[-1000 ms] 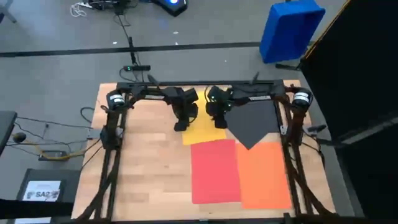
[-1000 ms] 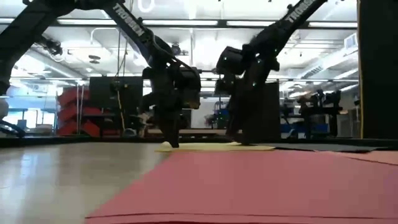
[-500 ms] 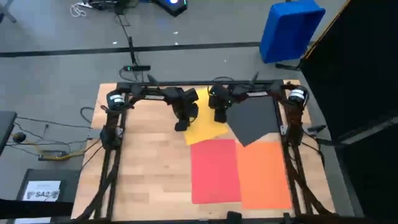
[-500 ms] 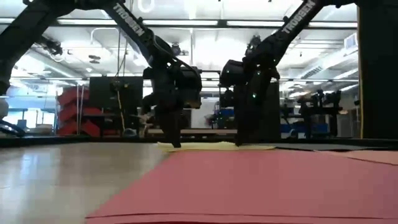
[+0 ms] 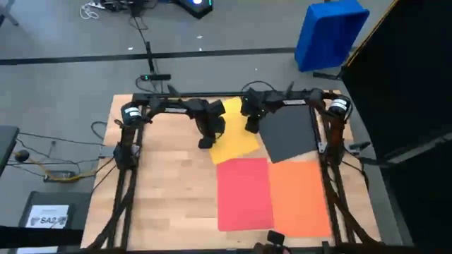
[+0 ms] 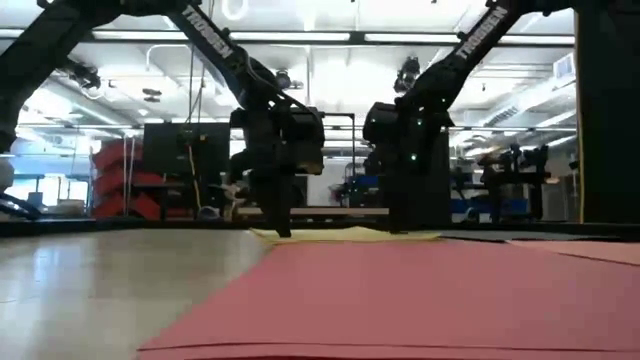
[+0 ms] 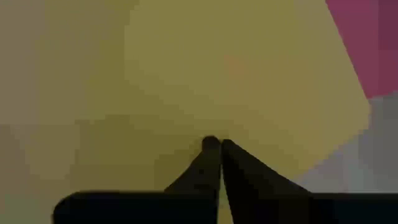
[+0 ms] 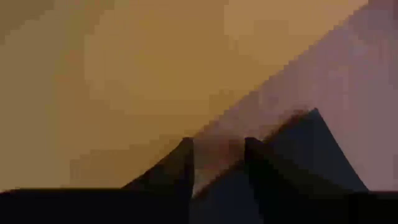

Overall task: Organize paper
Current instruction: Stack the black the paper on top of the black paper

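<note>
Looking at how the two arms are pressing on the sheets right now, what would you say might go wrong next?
1. The right gripper sits at the dark sheet's left edge, across a strip of bare table from the yellow sheet; dragging it may push it over the yellow one or crease it.
2. The left gripper, jaws shut, presses near the yellow sheet's edge; it may slip off, freeing the sheet.
3. The dark sheet borders the orange sheet and may ride over it.

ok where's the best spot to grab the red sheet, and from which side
Grip the red sheet at its free left edge, coming from the bare wood of the table. It lies flat; its right edge meets the orange sheet and its top edge meets the yellow sheet, so only that side looks clear.
</note>
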